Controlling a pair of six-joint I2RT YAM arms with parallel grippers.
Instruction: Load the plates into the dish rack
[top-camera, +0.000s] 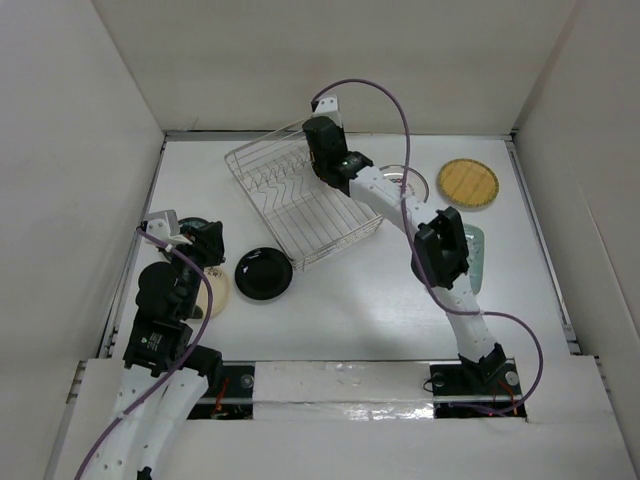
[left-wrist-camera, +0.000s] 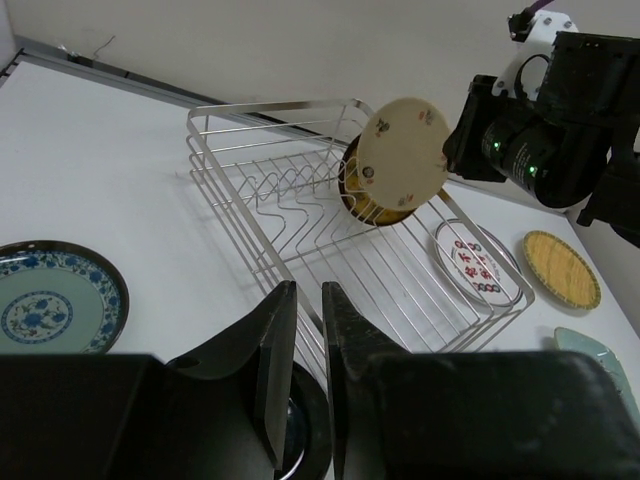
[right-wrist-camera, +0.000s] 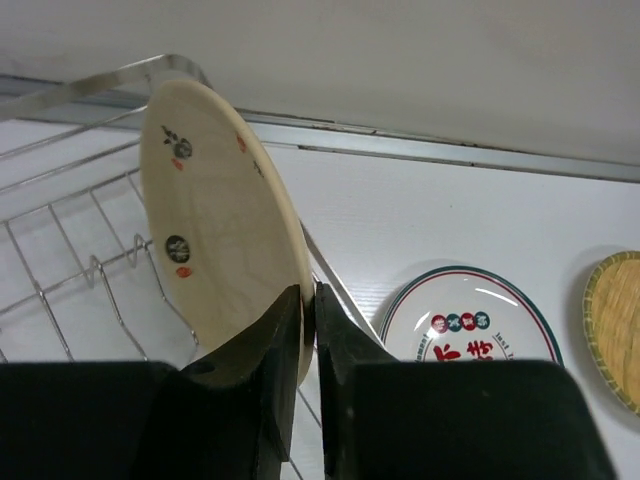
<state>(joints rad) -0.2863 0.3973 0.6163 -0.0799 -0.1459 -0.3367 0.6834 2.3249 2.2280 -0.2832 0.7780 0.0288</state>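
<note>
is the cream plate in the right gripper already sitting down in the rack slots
No: in the left wrist view the cream plate is held up above the dish rack wires, pinched at its rim by the right gripper.

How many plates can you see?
8. A cream plate in the right gripper, a brown plate in the rack. Black, cream and blue ones lie left. Red-marked, woven and green ones lie right. More may be hidden.
</note>
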